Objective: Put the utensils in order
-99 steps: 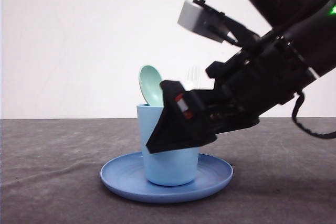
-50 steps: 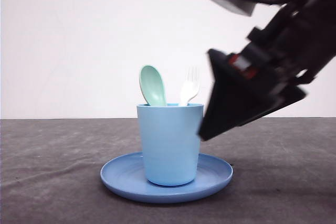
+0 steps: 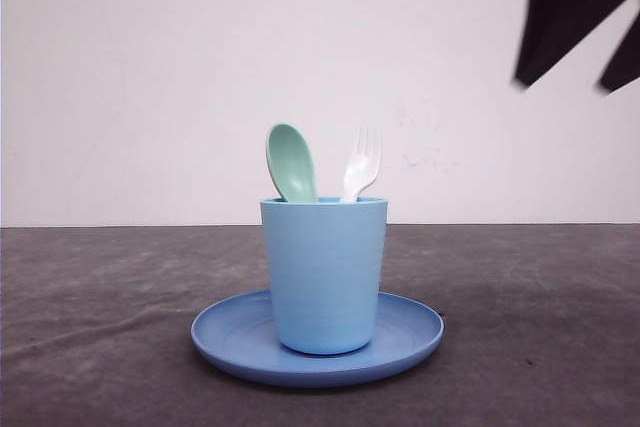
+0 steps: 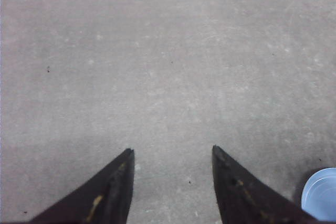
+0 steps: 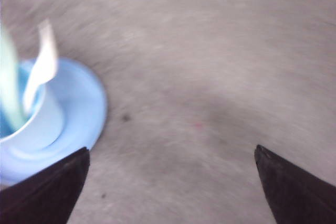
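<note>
- Desk (image 3: 100,327) carries the plate (image 3: 410,332).
- Cup (image 3: 325,272) stands upright on it.
- Spoon (image 3: 290,162) and fork (image 3: 361,164) stand in the cup, heads up.
- My right tool (image 5: 170,169) is released, raised; my left tool (image 4: 173,153) is released above bare desk.

A mint-green spoon (image 3: 291,161), white fork (image 3: 361,163), light blue cup (image 3: 324,272), blue plate (image 3: 317,349), dark grey table (image 3: 100,287).
</note>
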`<state>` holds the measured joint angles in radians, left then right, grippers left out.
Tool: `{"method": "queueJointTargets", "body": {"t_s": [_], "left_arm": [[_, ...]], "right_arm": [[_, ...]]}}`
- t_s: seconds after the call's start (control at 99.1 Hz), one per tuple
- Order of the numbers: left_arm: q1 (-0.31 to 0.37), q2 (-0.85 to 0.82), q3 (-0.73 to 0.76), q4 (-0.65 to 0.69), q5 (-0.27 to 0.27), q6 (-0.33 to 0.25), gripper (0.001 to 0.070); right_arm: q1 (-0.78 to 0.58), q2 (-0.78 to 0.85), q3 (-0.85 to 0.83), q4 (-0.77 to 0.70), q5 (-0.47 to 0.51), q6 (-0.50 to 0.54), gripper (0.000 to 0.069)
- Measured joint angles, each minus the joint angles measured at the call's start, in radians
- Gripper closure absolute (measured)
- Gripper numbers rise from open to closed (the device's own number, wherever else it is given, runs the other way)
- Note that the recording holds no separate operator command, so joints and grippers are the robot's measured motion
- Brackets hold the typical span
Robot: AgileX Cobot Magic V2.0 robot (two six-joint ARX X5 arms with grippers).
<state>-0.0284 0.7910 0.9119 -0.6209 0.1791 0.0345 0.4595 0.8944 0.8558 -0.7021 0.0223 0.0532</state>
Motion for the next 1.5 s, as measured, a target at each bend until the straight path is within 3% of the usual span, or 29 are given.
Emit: {"method": "queueJointTargets", "body": {"t_s": [0.363, 0.827, 0.868, 0.958, 1.019, 1.079, 1.2, 1.503], "left_arm": [[0.000, 0.000, 0.000, -0.004, 0.000, -0.001, 0.0433], [0.000, 0.000, 0.000, -0.039, 0.000, -0.001, 0.0438], [0.000, 0.000, 0.000, -0.047, 0.000, 0.000, 0.0486], [0.000, 0.000, 0.000, -0.070, 0.000, -0.001, 0.0638], [0.000, 0.000, 0.000, -0.078, 0.000, -0.001, 0.0674], [0.000, 0.000, 0.000, -0.082, 0.000, -0.001, 0.0687], [0.000, 0.000, 0.000, -0.082, 0.000, -0.001, 0.0691], [0.000, 0.000, 0.000, -0.078, 0.000, -0.001, 0.0691]], "right_arm": [[-0.323, -0.051, 0.022, -0.165, -0.098, 0.038, 0.0062], [-0.337, -0.051, 0.022, -0.166, -0.099, 0.039, 0.0069], [-0.337, -0.051, 0.022, -0.166, -0.099, 0.041, 0.0140], [-0.337, -0.051, 0.022, -0.171, -0.099, 0.041, 0.0405], [-0.337, -0.051, 0.022, -0.171, -0.099, 0.041, 0.0562], [-0.337, -0.051, 0.022, -0.170, -0.098, 0.041, 0.0638], [-0.337, -0.051, 0.022, -0.170, -0.099, 0.041, 0.0676], [-0.337, -0.051, 0.022, -0.160, -0.099, 0.042, 0.0682]]}}
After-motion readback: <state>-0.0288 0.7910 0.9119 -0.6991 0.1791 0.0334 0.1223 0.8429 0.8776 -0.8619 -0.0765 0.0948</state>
